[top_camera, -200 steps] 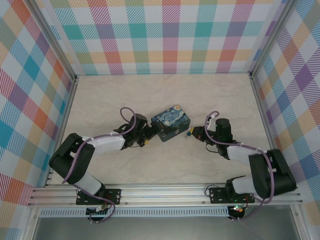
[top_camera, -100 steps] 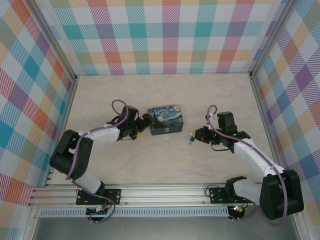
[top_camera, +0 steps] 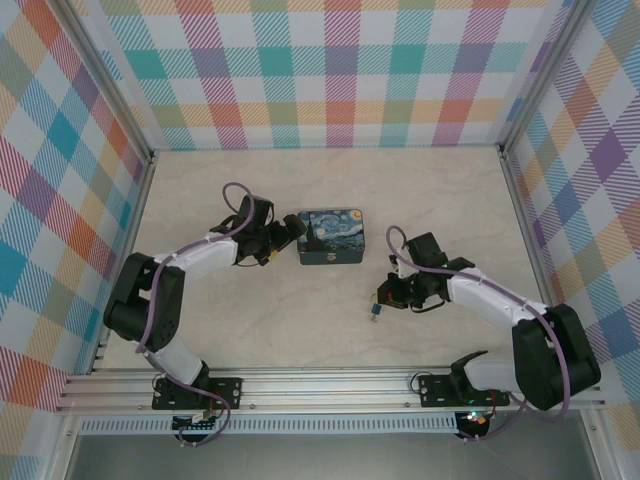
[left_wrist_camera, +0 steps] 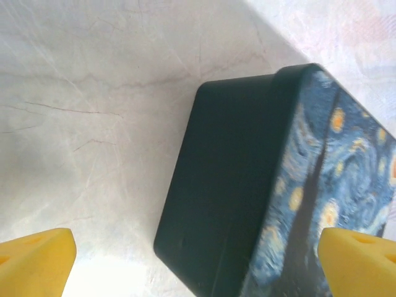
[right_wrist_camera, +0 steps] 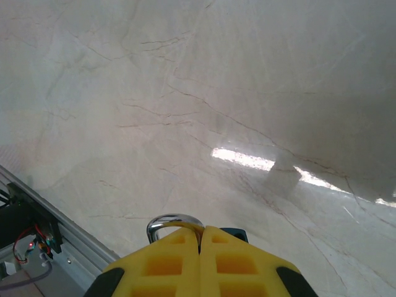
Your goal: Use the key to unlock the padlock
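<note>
My right gripper (right_wrist_camera: 200,240) has its yellow fingers pressed flat together at the bottom centre of the right wrist view. The padlock (right_wrist_camera: 173,217) sits at their tips: its silvery shackle arches out just left of the seam and a sliver of teal body shows just right of it. I read that as a pinch on the lock, though the contact itself is hidden under the pads. In the overhead view the lock is just right of centre, below and to the right of the painted box (left_wrist_camera: 229,185), low over the pale table (top_camera: 300,330). I judge it is held well apart from the box so the keyway has open space around it for the other arm. The left gripper (left_wrist_camera: 198,255) is spread as wide as it goes. Its two yellow tips sit in the bottom corners of the left wrist view, with the dark side of the box between and beyond them, touching neither. In the overhead view it lies just left of the box, left of centre. It carries nothing, so I take it as free to fetch the key. The key itself is too small for me to pick out anywhere, and I need to find it before moving.
</note>
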Controlling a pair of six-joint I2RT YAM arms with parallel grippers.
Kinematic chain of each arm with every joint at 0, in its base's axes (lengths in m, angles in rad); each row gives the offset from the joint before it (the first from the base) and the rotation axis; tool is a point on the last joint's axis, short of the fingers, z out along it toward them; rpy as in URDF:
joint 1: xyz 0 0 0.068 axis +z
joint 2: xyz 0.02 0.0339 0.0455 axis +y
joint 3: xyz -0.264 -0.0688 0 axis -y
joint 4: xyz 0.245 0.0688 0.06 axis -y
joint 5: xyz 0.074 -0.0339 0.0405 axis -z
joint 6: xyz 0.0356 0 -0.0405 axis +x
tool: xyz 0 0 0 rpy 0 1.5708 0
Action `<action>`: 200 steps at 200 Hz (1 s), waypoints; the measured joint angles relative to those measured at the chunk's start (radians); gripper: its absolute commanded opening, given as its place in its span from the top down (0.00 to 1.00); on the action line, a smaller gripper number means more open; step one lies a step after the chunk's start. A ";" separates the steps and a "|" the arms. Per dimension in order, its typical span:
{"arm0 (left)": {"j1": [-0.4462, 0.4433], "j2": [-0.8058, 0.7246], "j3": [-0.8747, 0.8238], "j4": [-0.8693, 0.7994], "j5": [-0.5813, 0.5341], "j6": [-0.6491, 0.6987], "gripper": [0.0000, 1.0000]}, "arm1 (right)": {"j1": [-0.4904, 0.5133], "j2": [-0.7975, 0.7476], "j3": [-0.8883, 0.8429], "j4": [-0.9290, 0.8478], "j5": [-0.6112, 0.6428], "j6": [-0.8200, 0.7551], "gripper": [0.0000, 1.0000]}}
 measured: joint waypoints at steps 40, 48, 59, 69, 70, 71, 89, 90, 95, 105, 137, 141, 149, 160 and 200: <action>0.001 -0.245 -0.060 -0.027 -0.059 0.021 0.00 | 0.015 0.096 0.047 0.001 0.027 0.000 0.99; 0.002 -0.299 -0.077 -0.034 -0.074 0.023 0.00 | 0.015 0.114 0.055 0.001 0.031 0.000 0.99; 0.003 -0.359 -0.098 -0.044 -0.093 0.026 0.00 | 0.015 0.141 0.066 0.001 0.037 0.000 0.99; 0.004 -0.403 -0.111 -0.060 -0.110 0.029 0.00 | 0.015 0.164 0.074 0.002 0.042 0.000 0.98; 0.004 -0.406 -0.112 -0.061 -0.111 0.029 0.00 | 0.015 0.166 0.074 0.002 0.042 0.000 0.98; 0.004 -0.410 -0.114 -0.063 -0.114 0.030 0.00 | 0.015 0.167 0.074 0.002 0.043 0.000 0.98; 0.005 -0.468 -0.137 -0.095 -0.141 0.036 0.00 | 0.015 0.201 0.084 0.006 0.045 0.000 0.96; 0.005 -0.470 -0.137 -0.096 -0.142 0.036 0.00 | 0.015 0.203 0.084 0.006 0.045 0.000 0.96; 0.006 -0.486 -0.143 -0.108 -0.148 0.037 0.00 | 0.015 0.212 0.088 0.006 0.046 0.000 0.96; 0.008 -0.511 -0.152 -0.132 -0.158 0.039 0.00 | 0.015 0.231 0.095 0.008 0.048 0.000 0.94; 0.018 -0.574 -0.163 -0.193 -0.185 0.041 0.00 | 0.016 0.275 0.129 0.010 0.047 -0.003 0.89; 0.019 -0.581 -0.164 -0.198 -0.188 0.041 0.00 | 0.016 0.275 0.133 0.010 0.048 -0.005 0.88; 0.020 -0.594 -0.165 -0.209 -0.194 0.042 0.00 | 0.016 0.275 0.140 0.008 0.050 -0.007 0.83; 0.021 -0.609 -0.167 -0.220 -0.200 0.045 0.00 | 0.016 0.274 0.149 0.006 0.055 -0.017 0.78; 0.023 -0.641 -0.161 -0.278 -0.224 0.078 0.00 | 0.016 0.217 0.154 -0.032 0.085 -0.038 0.69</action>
